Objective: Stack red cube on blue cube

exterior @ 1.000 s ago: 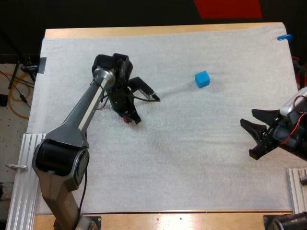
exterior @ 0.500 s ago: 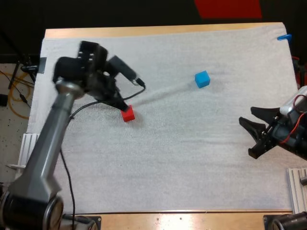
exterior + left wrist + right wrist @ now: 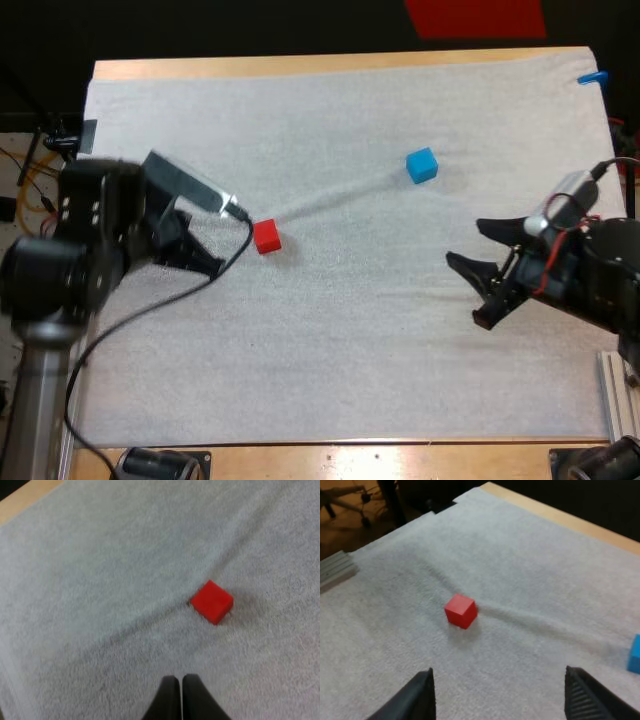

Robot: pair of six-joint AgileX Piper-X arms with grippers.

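You have the red cube (image 3: 266,236) lying on the white mat (image 3: 350,350), left of the frame's centre in the high view, with nothing touching it. The blue cube (image 3: 422,165) sits on the mat up and to the right of it, well apart, in the upper right-centre of the frame. Neither cube is on the other.

Your left gripper (image 3: 212,267) is at the left side of the high view, just to the lower left of the red cube and clear of it. From the left wrist camera, its two black fingers (image 3: 170,695) are pressed together with nothing between them, and the red cube (image 3: 212,601) lies on the mat a little ahead of the tips.

Your right gripper (image 3: 472,272) is at the right of the high view, below the blue cube and well apart from both cubes. From the right wrist camera, its fingers (image 3: 420,695) are spread wide and hold nothing; the red cube (image 3: 461,611) lies ahead between them, and the blue cube (image 3: 635,655) is off to one side, near one finger.

The wooden table (image 3: 300,66) shows as a strip along the mat's far edge.
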